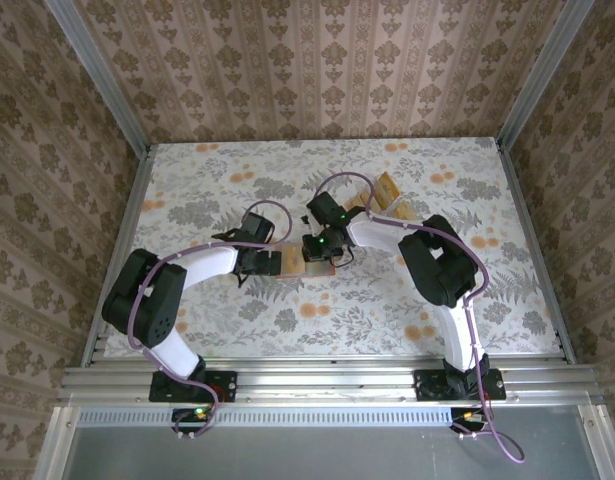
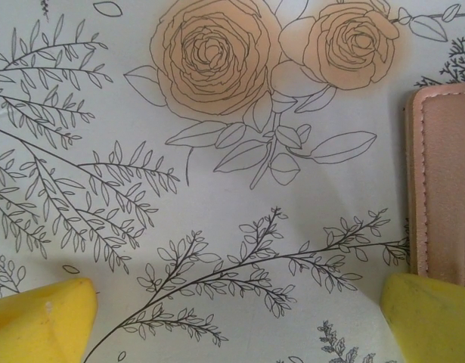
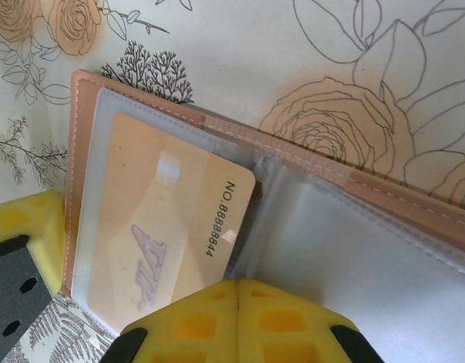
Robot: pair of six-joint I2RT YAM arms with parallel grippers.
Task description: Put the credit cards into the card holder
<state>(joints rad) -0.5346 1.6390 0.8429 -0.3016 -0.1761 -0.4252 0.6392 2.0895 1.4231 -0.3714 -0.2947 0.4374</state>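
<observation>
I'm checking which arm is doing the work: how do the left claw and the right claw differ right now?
The left claw is open; the right claw is shut. The left claw hovers over bare tablecloth beside the edge of the card holder; the right claw sits over the opened holder, tips at a credit card in its clear sleeve. Both have yellow fingertips.

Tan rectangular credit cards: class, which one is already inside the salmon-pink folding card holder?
The tan card printed VIP, tucked under clear plastic in the salmon-pink folding card holder; the other tan cards sit apart, farther back.
</observation>
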